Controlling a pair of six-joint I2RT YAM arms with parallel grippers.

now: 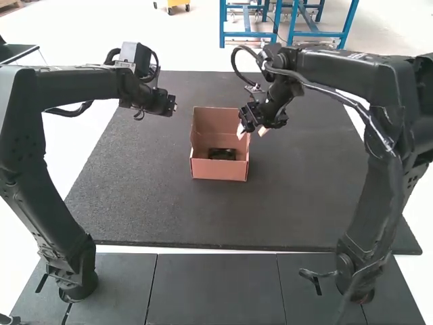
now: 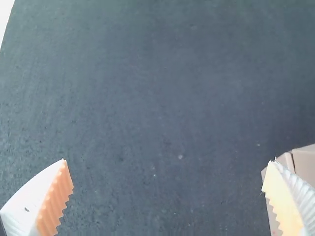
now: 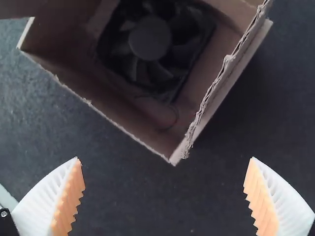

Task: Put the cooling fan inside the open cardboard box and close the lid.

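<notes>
An open cardboard box (image 1: 220,166) stands in the middle of the black mat, its back flap upright. The black cooling fan (image 1: 222,154) lies flat on the box floor; the right wrist view looks down on the fan (image 3: 152,44) and the box's torn wall edge (image 3: 216,88). My right gripper (image 1: 250,123) hovers at the box's right rim, open and holding nothing (image 3: 165,196). My left gripper (image 1: 170,103) hangs left of the box, apart from it, open over bare mat (image 2: 167,201), with a box corner (image 2: 301,158) beside one finger.
The black mat (image 1: 135,183) covers most of the table, with pale floor around it. Blue metal frames (image 1: 284,20) stand beyond the mat's far edge. Dark panels (image 1: 216,288) line the near edge between the arm bases.
</notes>
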